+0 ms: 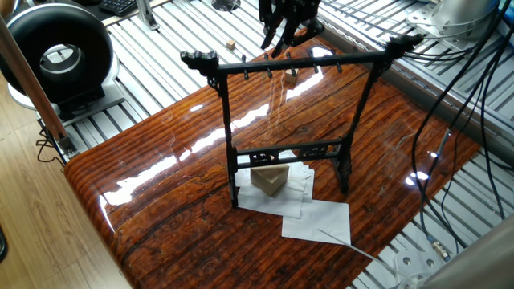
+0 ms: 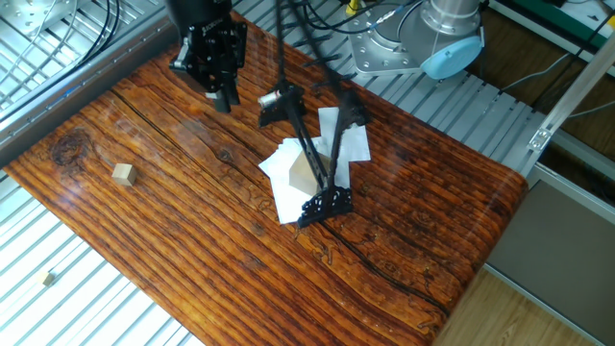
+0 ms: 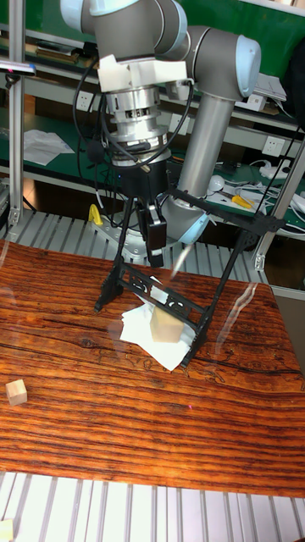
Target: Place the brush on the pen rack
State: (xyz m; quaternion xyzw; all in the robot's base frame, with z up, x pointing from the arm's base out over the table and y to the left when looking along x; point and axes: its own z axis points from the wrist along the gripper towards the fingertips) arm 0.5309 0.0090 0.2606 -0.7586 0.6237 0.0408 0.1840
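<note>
The pen rack [image 1: 297, 63] is a tall black frame standing mid-table on white paper; it also shows in the other fixed view [image 2: 314, 159] and the tall view [image 3: 222, 208]. My gripper [image 1: 275, 42] hangs behind the rack's top crossbar, above the far side of the table [image 2: 225, 96]. Its fingers [image 3: 155, 237] are apart. A pale blurred streak beside the fingertips in the tall view is the brush [image 3: 177, 259], dangling off the table. I cannot make the brush out in either of the two fixed views.
A tan wooden wedge [image 1: 271, 178] sits on white paper sheets [image 1: 317, 221] under the rack. A small wooden cube [image 2: 122, 173] lies near the table edge. A thin pale rod [image 1: 345, 245] rests by the paper. A black round device [image 1: 60, 52] and cables [image 1: 474, 96] flank the table.
</note>
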